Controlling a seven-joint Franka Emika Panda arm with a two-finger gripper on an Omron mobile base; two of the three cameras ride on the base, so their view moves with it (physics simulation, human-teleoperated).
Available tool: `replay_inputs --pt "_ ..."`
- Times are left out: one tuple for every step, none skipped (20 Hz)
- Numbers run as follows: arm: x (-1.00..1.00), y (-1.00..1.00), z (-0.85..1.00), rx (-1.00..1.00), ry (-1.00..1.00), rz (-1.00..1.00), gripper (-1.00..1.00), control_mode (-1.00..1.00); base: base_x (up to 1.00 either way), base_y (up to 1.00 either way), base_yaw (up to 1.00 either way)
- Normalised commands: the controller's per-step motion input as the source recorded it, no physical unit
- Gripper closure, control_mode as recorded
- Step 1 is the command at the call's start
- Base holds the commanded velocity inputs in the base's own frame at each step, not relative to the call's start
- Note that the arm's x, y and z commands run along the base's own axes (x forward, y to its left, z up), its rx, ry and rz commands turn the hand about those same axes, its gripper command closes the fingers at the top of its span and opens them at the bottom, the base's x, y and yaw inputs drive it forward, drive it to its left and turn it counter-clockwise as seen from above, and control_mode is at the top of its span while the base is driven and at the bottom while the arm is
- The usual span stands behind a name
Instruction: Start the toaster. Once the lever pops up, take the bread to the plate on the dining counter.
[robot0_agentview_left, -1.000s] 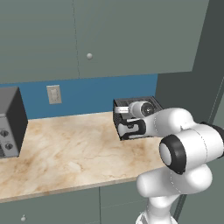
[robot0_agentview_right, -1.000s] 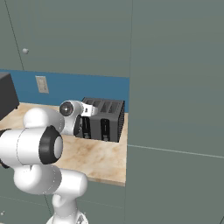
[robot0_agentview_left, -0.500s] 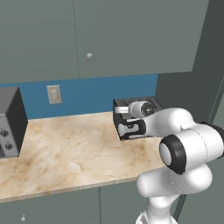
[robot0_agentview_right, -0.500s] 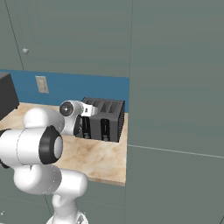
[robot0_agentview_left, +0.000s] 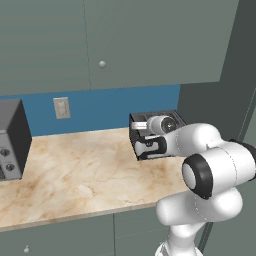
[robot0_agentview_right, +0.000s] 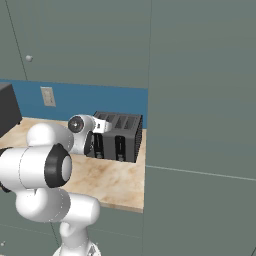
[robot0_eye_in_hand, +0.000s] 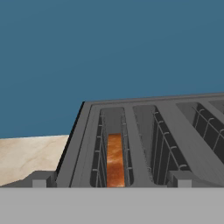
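Note:
The dark grey toaster (robot0_agentview_left: 172, 117) (robot0_agentview_right: 126, 134) stands at the right end of the marbled counter, against the blue wall. In the hand view I look down along its top slots (robot0_eye_in_hand: 166, 144). The bread (robot0_eye_in_hand: 114, 159) sits sunk in the left slot, with its orange-brown edge showing. My gripper (robot0_eye_in_hand: 110, 183) (robot0_agentview_left: 144, 146) hovers at the toaster's front edge, open wide, with one fingertip (robot0_eye_in_hand: 40, 179) on each side of the bread's slot and nothing held. The plate and the dining counter are out of view.
A larger grey oven box with knobs (robot0_agentview_left: 10, 142) stands at the counter's left end. A tall grey panel (robot0_agentview_left: 220, 95) rises right beside the toaster, and upper cabinets (robot0_agentview_left: 102, 64) hang above. Bare marbled counter (robot0_agentview_left: 75, 170) lies between oven and toaster.

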Motion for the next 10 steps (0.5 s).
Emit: replay_inputs --pt "0.00 0.00 0.00 0.00 0.00 0.00 -1.00 -1.00 0.00 0.00 0.00" --pt "0.00 0.00 0.00 0.00 0.00 0.00 -1.00 -1.00 0.00 0.00 0.00" --pt "0.00 0.00 0.00 0.00 0.00 0.00 -1.00 -1.00 0.00 0.00 0.00" --pt "0.00 0.00 0.00 0.00 0.00 0.00 -1.00 -1.00 0.00 0.00 0.00" --pt "0.00 0.00 0.00 0.00 0.00 0.00 -1.00 -1.00 0.00 0.00 0.00" --pt "0.00 0.00 0.00 0.00 0.00 0.00 -1.00 -1.00 0.00 0.00 0.00" --pt "0.00 0.00 0.00 0.00 0.00 0.00 -1.00 -1.00 0.00 0.00 0.00" --pt "0.00 0.00 0.00 0.00 0.00 0.00 -1.00 -1.00 0.00 0.00 0.00" --pt "0.00 0.00 0.00 0.00 0.00 0.00 -1.00 -1.00 0.00 0.00 0.00" --pt "0.00 0.00 0.00 0.00 0.00 0.00 -1.00 -1.00 0.00 0.00 0.00"
